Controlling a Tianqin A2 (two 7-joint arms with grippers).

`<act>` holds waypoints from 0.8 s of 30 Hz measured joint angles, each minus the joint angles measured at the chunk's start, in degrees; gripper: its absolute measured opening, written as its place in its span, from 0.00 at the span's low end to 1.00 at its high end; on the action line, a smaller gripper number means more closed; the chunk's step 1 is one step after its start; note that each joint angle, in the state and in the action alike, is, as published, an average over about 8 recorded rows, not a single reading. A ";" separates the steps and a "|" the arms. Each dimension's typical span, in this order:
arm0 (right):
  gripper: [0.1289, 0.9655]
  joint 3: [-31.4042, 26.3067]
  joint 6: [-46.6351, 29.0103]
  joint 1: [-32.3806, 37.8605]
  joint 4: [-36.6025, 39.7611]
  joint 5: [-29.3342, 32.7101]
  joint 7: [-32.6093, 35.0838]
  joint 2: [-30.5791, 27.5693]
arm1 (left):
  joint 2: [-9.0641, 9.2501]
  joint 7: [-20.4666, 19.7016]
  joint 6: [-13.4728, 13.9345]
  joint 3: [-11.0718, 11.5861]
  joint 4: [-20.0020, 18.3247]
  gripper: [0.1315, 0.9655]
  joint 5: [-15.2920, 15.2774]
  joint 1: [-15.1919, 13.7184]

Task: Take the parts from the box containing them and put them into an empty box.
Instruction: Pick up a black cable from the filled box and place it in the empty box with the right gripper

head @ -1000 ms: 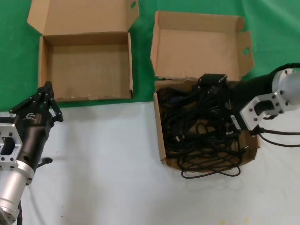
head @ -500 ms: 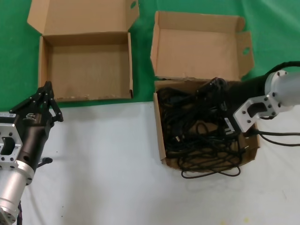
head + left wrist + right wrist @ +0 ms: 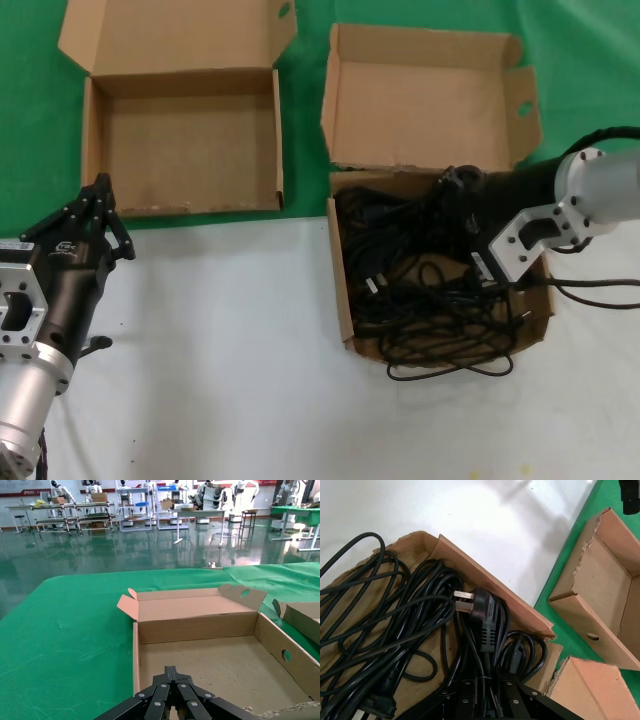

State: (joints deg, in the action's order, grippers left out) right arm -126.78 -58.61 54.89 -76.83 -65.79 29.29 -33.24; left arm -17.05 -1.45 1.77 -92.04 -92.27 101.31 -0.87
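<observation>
The right gripper (image 3: 452, 190), fingers pinched onto the cables (image 3: 415, 625), sits in the cable box (image 3: 343, 300) to lift them; to the left of that box the left gripper (image 3: 95, 215) waits pinched shut and empty-handed beside the empty box (image 3: 185, 205).

Right gripper (image 3: 452, 186) has swung toward the box's rear wall; tangled black power cables (image 3: 425, 290) beneath it still lie in the box.

Table: white sheet (image 3: 230, 350) near, green cloth (image 3: 30, 130) far. Empty box (image 3: 185, 150) far left; cable-filled box (image 3: 345, 300) right, straddling both surfaces.
</observation>
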 joint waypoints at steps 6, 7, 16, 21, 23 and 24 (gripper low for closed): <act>0.10 0.61 -0.28 0.42 -2.16 0.59 -1.47 -0.72 | 0.00 0.00 0.00 0.00 0.00 0.02 0.00 0.00; 0.10 0.86 -0.43 0.55 -2.93 0.64 -2.03 -0.94 | 0.00 0.00 0.00 0.00 0.00 0.02 0.00 0.00; 0.10 2.56 -1.70 4.02 -9.90 1.80 -7.49 -0.43 | 0.00 0.00 0.00 0.00 0.00 0.02 0.00 0.00; 0.10 1.44 -0.21 7.36 -7.82 3.25 -7.64 4.40 | 0.00 0.00 0.00 0.00 0.00 0.02 0.00 0.00; 0.09 0.71 0.99 8.69 -5.69 3.72 -6.98 7.05 | 0.00 0.00 0.00 0.00 0.00 0.02 0.00 0.00; 0.09 0.31 1.68 9.31 -4.40 3.91 -6.53 8.44 | 0.00 0.00 0.00 0.00 0.00 0.02 0.00 0.00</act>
State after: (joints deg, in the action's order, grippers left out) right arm -126.47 -56.94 64.20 -81.24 -61.88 22.77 -24.80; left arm -17.05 -1.45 1.77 -92.04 -92.27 101.31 -0.87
